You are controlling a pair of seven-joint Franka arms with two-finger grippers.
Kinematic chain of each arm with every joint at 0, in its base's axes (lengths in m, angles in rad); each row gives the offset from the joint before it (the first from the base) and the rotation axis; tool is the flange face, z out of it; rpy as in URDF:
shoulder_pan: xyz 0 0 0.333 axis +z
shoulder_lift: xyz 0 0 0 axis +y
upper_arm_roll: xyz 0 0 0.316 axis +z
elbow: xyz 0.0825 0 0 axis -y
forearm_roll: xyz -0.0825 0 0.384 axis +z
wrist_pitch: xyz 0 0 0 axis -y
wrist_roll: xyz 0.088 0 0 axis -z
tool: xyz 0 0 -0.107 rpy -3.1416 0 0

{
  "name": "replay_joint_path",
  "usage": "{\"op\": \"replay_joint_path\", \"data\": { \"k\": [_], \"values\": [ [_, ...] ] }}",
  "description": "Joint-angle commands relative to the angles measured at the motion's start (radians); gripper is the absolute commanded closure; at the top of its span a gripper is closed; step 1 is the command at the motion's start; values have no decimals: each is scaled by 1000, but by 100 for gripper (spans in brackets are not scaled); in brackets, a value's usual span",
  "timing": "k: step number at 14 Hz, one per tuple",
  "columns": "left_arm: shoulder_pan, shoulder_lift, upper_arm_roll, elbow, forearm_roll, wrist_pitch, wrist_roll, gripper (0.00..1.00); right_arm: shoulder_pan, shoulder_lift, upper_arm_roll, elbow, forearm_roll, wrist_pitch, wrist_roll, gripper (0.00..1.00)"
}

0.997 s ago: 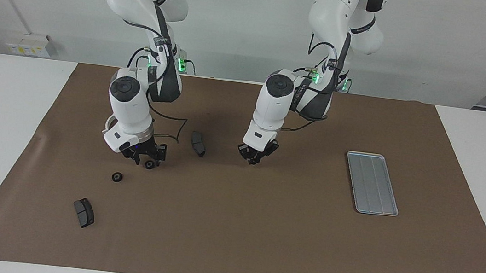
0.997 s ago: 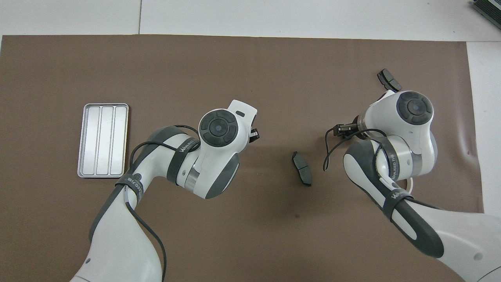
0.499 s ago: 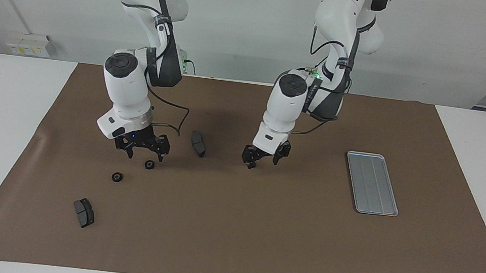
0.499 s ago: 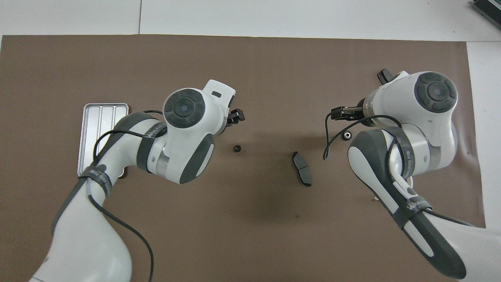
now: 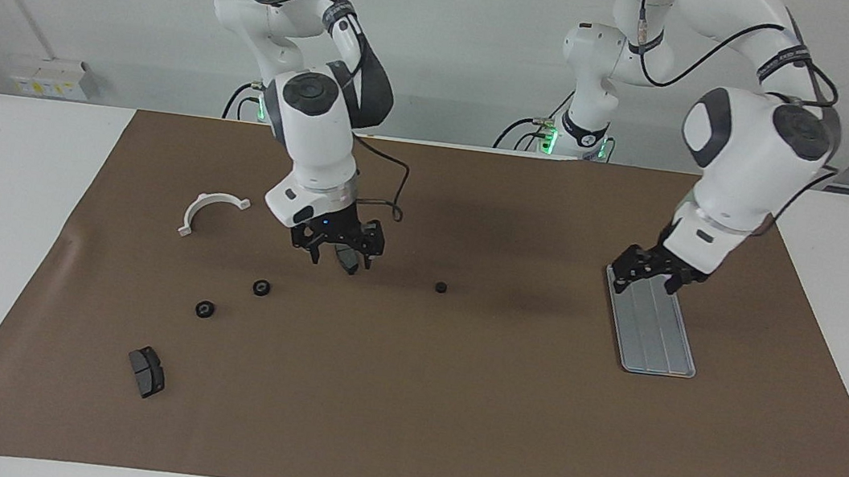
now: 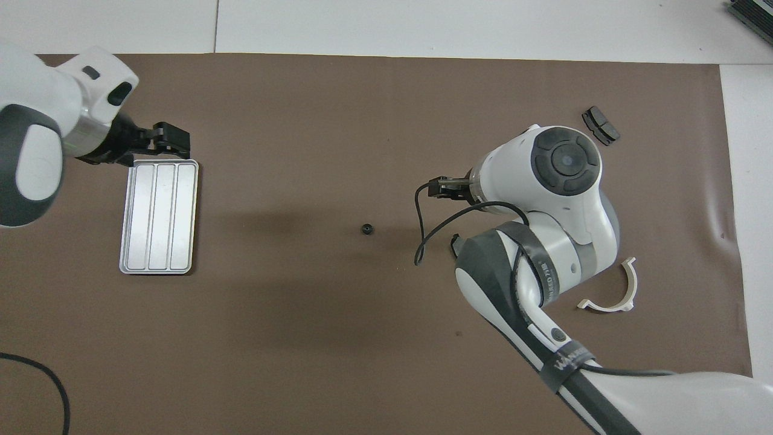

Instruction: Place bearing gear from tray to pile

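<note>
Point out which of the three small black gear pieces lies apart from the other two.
The gear piece lying alone mid-mat, between the pad under the right gripper and the tray. The other two lie close together toward the right arm's end.

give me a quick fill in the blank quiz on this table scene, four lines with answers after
1. The tray holds ____ gears.
2. The number of small black gears lying on the brown mat is ____.
3. The left gripper hangs over the ____.
4. The curved bracket is coloured ____.

Answers: no; three; tray; white
</note>
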State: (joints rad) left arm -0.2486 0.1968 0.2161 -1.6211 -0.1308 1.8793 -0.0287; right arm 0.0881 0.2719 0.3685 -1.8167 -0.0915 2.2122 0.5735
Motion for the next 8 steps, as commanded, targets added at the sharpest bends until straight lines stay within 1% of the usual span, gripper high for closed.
{"op": "replay_joint_path", "data": {
  "k": [1, 2, 3, 4, 5, 6, 7, 8],
  "values": [
    [103, -46, -14, 4, 2, -31, 116, 0, -4, 96, 97, 71, -143, 7, 182, 0],
    [120, -69, -14, 1, 2, -45, 124, 0, -2, 125, 122, 83, -192, 14, 256, 0],
    [133, -94, -14, 1, 8, -77, 124, 0, 8, 176, 157, 109, -235, 14, 325, 0],
    [134, -123, -14, 1, 49, -121, 125, 0, 24, 237, 185, 150, -304, 9, 397, 0],
    [124, -152, -15, 1, 100, -165, 124, 0, 42, 288, 196, 186, -386, 4, 466, 0],
    [120, -184, -17, -3, 127, -213, 124, 0, 53, 327, 219, 204, -460, 1, 517, 0],
    [118, -215, -23, -6, 129, -259, 119, 0, 55, 354, 246, 206, -509, 1, 552, 0],
    [118, -241, -27, -14, 129, -303, 122, 0, 58, 377, 254, 206, -524, 14, 571, 0]
  ]
}}
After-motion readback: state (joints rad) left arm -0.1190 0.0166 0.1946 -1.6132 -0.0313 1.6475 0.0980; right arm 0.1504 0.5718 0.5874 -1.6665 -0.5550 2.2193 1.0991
